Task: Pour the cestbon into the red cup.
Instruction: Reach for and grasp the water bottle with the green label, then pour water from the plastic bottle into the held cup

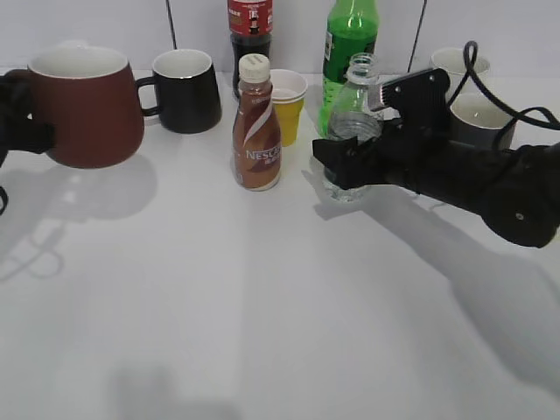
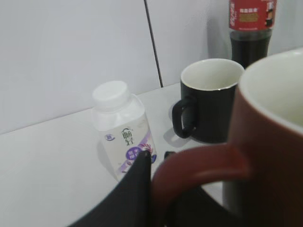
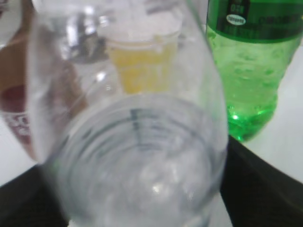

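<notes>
The red cup (image 1: 83,105) is at the far left, upright, white inside. My left gripper (image 1: 16,118) is shut on its loop handle; in the left wrist view the handle (image 2: 203,165) sits between my black fingers (image 2: 156,158). The cestbon (image 1: 353,118), a clear uncapped bottle, stands upright right of centre. My right gripper (image 1: 343,164) is closing around its lower body, covering the label. In the right wrist view the bottle (image 3: 137,156) fills the frame between my fingers (image 3: 137,194). Its base touches the table.
Between the two stand a brown Nescafe bottle (image 1: 256,131), a black mug (image 1: 185,87), a small yellow cup (image 1: 289,101), a cola bottle (image 1: 249,35) and a green bottle (image 1: 350,35). Pale cups (image 1: 477,118) stand behind my right arm. A white drink bottle (image 2: 120,127) stands by the cup.
</notes>
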{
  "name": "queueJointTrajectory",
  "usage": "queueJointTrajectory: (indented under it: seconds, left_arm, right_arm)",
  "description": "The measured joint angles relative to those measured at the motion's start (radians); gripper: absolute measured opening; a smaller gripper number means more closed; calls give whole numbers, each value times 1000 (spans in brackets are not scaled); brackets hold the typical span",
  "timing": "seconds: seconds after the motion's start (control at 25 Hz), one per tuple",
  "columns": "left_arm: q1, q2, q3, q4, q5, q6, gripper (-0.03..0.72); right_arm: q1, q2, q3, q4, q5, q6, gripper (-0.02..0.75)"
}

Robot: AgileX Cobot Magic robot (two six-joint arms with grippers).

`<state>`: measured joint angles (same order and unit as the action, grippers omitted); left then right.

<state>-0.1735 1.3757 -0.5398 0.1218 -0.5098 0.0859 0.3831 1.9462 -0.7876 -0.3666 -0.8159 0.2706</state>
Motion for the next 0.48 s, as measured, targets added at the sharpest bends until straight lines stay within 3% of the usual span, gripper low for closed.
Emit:
queueJointTrajectory:
  seconds: [0.12,0.28,0.48]
  left_arm:
    - [-19,-5,0,5,18,0,43]
    - [-72,-5,1,11,19,0,43]
    - [-147,-6,1,14,52,0,43]
  right_arm:
    - [0,25,-27,-1,0,-2,592]
    - [0,31,-32,-1,1,-4,468]
    - [0,31,-33,-1,1,-6,468]
